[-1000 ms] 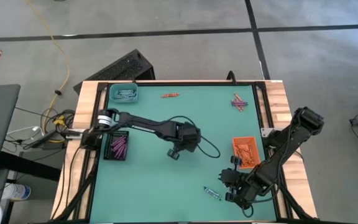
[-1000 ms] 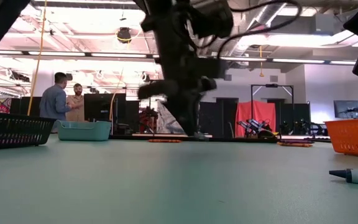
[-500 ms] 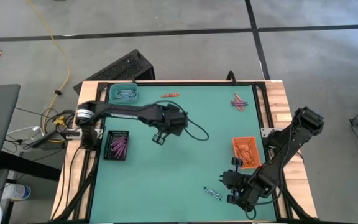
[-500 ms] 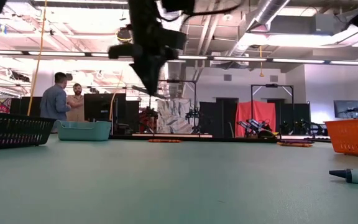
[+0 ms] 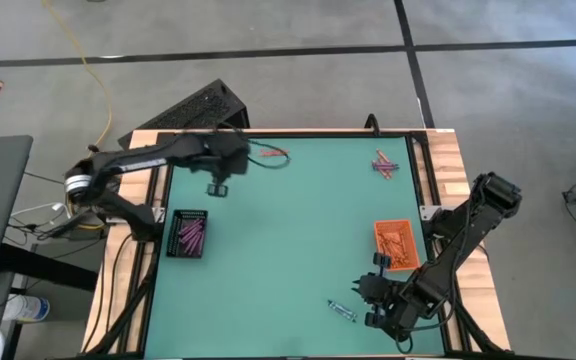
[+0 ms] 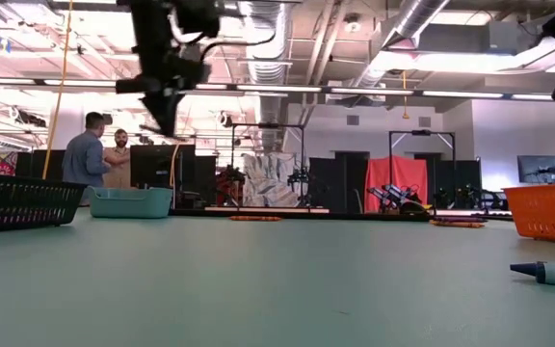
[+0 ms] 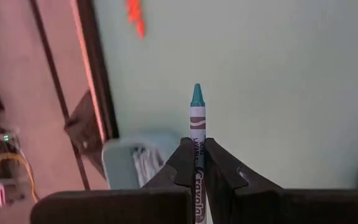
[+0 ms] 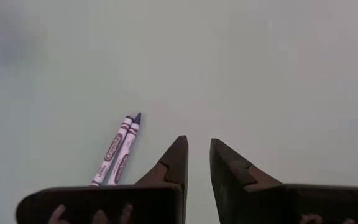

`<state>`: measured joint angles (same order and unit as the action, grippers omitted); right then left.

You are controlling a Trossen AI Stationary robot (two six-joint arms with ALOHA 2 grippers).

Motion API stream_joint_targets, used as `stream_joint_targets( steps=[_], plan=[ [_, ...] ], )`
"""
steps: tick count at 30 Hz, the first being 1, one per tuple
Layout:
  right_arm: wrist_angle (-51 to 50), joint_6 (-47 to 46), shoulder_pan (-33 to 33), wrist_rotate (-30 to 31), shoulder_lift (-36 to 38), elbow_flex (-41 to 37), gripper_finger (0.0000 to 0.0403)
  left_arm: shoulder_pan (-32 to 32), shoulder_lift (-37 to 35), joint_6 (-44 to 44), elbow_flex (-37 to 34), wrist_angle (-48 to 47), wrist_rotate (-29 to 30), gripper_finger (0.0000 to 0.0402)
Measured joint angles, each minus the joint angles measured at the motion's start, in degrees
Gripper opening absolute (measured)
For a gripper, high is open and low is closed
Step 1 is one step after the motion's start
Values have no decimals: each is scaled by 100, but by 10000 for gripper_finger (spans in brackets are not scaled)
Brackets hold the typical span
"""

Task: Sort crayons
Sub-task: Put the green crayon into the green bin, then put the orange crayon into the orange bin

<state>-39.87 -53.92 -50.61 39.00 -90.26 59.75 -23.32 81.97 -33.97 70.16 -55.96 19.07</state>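
My left gripper hangs high over the table's far left part and is shut on a teal-tipped crayon. The teal tray lies just below and beyond it; in the high view my left arm covers that tray. My right gripper stands open low over the near right part of the table, with nothing between its fingers. Two pale crayons lie flat on the mat beside it. Purple crayons lie in the black tray, and orange ones in the orange tray. My left gripper pinches the crayon's paper wrapper between its two fingers. The crayon lies along the fingers, and its teal tip sticks out past the fingertips. The fingers slant downward. The crayon is lifted clear of the table.
Loose orange crayons lie near the far edge. A small mixed heap of crayons lies at the far right. The wooden table rim frames the green mat. Two people stand in the room behind the table.
My left gripper has swung from the table's middle toward the far left corner and risen, rolling somewhat as it went. It keeps the crayon shut in its fingers and now hangs by the teal tray.
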Motion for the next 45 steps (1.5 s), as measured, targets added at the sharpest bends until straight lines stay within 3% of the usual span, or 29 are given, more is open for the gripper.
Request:
stream_joint_targets(
  steps=[5, 12, 17, 25, 29, 33, 38, 45],
  plan=[
    [4, -1, 34, 4, 0, 0, 63, -788, -404, -213, -752, 331, 22, 0],
    [150, -1, 90, 15, 0, 0, 63, -1658, -408, -557, -1458, 1118, 306, 0],
    [300, -4, 90, 15, 0, 0, 63, -2134, -410, -589, -1520, 1733, 338, 2],
    [554, -6, 90, 15, 0, 0, 63, -2753, -252, -586, -1522, 1551, -195, 27],
    [660, -8, 90, 19, 0, 0, 63, -2783, -74, -515, -1522, 1583, -327, 67],
    [815, -8, 87, 113, 0, 0, 63, -2759, -21, -309, -1520, 1842, -17, 109],
    [965, 22, 91, 185, 0, 0, 63, -2688, -131, 231, -1520, 2006, 98, 129],
    [954, 124, 175, 549, 0, 0, 63, -2135, -509, 1293, -1518, 1999, -1303, 129]
  ],
)
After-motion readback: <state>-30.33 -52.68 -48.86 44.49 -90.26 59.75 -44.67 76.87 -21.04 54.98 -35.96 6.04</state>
